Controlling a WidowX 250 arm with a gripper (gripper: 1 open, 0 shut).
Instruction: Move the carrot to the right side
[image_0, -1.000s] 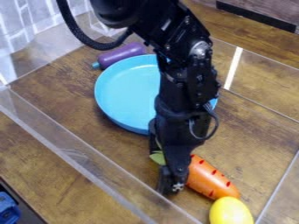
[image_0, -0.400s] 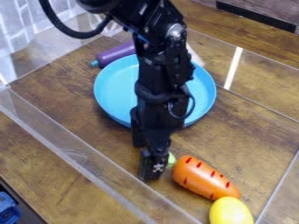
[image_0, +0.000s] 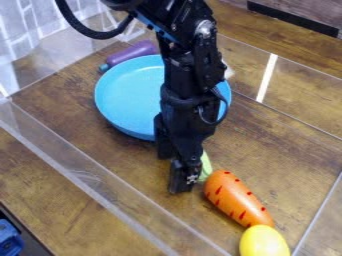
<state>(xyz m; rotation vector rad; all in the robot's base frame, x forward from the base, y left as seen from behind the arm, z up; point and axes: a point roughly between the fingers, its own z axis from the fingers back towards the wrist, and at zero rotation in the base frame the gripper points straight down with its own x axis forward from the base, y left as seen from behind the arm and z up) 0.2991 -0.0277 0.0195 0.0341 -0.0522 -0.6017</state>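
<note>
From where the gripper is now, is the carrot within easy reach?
Probably yes. The open gripper points down right beside the carrot, at its leafy end, with nothing between them; the yellow toy lies at the far tip.

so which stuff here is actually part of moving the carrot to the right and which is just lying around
Part of the job:
- carrot, lying on the wooden table
- gripper, pointing down right beside the carrot's leafy end

Just lying about:
- blue plate
- purple toy behind the plate
- yellow toy just past the carrot's tip
</note>
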